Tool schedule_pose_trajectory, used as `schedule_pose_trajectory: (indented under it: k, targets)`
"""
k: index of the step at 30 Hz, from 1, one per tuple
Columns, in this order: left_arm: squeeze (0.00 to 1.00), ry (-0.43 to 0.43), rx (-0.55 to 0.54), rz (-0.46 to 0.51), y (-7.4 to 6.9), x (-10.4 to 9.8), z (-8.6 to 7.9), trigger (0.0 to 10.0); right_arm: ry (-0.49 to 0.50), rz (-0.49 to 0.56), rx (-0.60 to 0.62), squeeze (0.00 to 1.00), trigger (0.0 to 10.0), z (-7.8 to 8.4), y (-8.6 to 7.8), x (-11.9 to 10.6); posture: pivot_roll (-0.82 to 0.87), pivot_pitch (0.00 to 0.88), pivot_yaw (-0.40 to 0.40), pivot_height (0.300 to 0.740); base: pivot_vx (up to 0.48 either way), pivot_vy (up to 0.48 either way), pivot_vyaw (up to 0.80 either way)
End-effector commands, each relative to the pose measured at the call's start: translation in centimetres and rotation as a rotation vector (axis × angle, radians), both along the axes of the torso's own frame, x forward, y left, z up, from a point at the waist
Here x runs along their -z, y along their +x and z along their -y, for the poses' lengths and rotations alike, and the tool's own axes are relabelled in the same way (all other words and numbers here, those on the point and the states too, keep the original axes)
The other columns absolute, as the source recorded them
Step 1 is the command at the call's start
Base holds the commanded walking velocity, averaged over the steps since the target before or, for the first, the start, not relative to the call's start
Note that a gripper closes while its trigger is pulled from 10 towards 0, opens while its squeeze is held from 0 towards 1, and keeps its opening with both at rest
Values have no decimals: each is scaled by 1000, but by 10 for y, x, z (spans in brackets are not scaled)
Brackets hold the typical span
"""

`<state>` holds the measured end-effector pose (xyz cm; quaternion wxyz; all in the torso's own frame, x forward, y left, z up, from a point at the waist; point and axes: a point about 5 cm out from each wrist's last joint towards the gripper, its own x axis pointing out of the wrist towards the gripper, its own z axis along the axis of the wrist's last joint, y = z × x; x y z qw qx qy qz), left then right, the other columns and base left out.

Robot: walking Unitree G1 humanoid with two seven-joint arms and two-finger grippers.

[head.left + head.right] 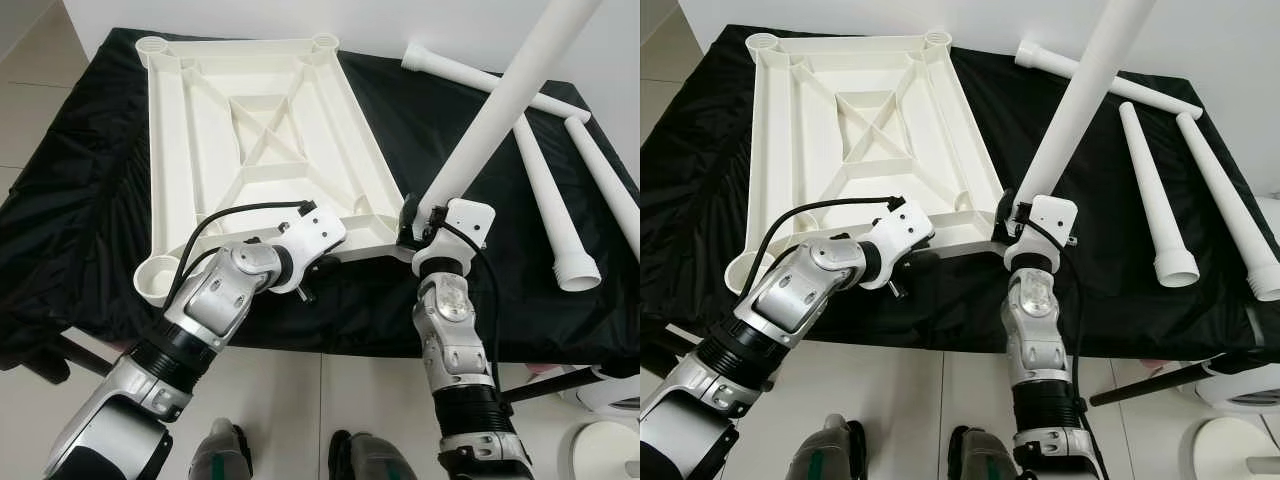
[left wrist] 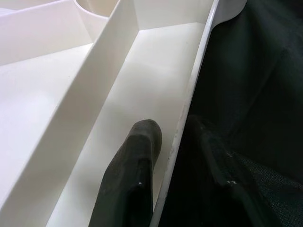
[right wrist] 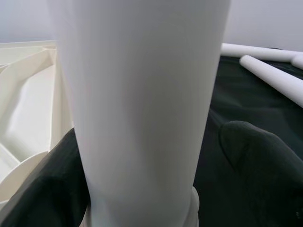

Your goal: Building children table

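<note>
While the right gripper [image 1: 418, 228] is open around the base of a leg [image 1: 500, 105] seated at the top's [image 1: 250, 140] near right corner, the leg's long axis leans up and away from it. Beside it, the left gripper [image 2: 161, 156] pinches the top's near rim. Three legs [image 1: 545, 190] lie beyond on black cloth [image 1: 70, 230]; tiled floor [image 1: 330, 395] below.

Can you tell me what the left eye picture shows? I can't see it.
The right pincer is open around a white table leg standing at a corner of the upside-down white tabletop. The left pincer holds the tabletop's near edge.
</note>
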<state>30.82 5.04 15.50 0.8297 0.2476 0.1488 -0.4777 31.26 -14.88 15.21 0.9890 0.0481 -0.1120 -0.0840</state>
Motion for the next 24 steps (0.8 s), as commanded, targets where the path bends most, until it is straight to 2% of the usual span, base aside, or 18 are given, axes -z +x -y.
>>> schedule_pose_trajectory:
  k: [1,2,3,4,6,7,13,16,24]
  targets:
    - [0,-10,44,39,-4,-8,6,10000,1,-30,-28,969,10000,5,0,7,30,92,-51,740,0,0,0]
    - [0,-10,44,39,-4,-8,6,10000,-10,-29,-71,180,10000,4,1,7,28,93,-50,740,0,0,0]
    - [0,-10,44,39,-4,-8,6,10000,-10,-29,-71,180,10000,4,1,7,28,93,-50,740,0,0,0]
    - [0,-10,44,38,-4,-8,6,10000,-18,-30,-135,0,10000,3,3,7,29,96,-50,740,0,0,0]
    - [0,-11,43,38,-4,-8,6,10000,-20,-31,-177,0,10000,3,4,7,28,96,-50,740,0,0,0]
    - [0,-11,42,39,-3,-8,6,10000,-34,-27,-267,0,10000,3,6,6,29,99,-49,740,0,0,0]
    - [0,-12,38,40,-3,-9,5,10000,-55,-25,-367,0,10000,5,9,4,29,100,-49,740,0,0,0]
    - [0,-13,33,42,-2,-9,5,10000,-94,-13,-482,0,10000,16,13,-2,27,103,-49,740,0,0,0]
    - [0,-17,32,43,-1,-11,6,10000,-180,-21,-602,0,10000,33,17,-9,23,108,-47,740,0,0,0]
